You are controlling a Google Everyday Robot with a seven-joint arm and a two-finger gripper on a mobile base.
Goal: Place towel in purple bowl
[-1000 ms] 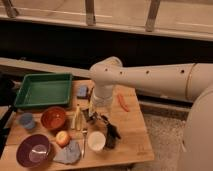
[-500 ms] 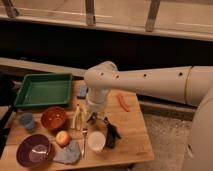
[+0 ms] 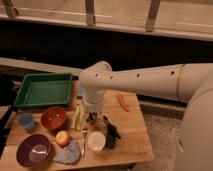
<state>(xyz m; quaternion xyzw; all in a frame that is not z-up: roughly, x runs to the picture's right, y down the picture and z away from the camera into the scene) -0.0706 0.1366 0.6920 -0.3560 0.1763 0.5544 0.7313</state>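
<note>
The towel (image 3: 69, 153) is a grey crumpled cloth lying on the wooden table (image 3: 131, 135) near its front edge. The purple bowl (image 3: 34, 150) stands just left of it at the front left corner. My gripper (image 3: 92, 117) hangs from the white arm (image 3: 150, 82) over the middle of the table, above and to the right of the towel, a short way from it.
A green tray (image 3: 44, 90) sits at the back left. An orange bowl (image 3: 53, 117), a small blue cup (image 3: 26, 120), an apple (image 3: 62, 137), a white cup (image 3: 96, 141), a black object (image 3: 112, 135), a yellowish stick (image 3: 77, 117) and a red item (image 3: 122, 102) lie around.
The arm has swung leftward over the table, bringing the gripper closer to the towel and the front left. The objects on the table have not moved.
</note>
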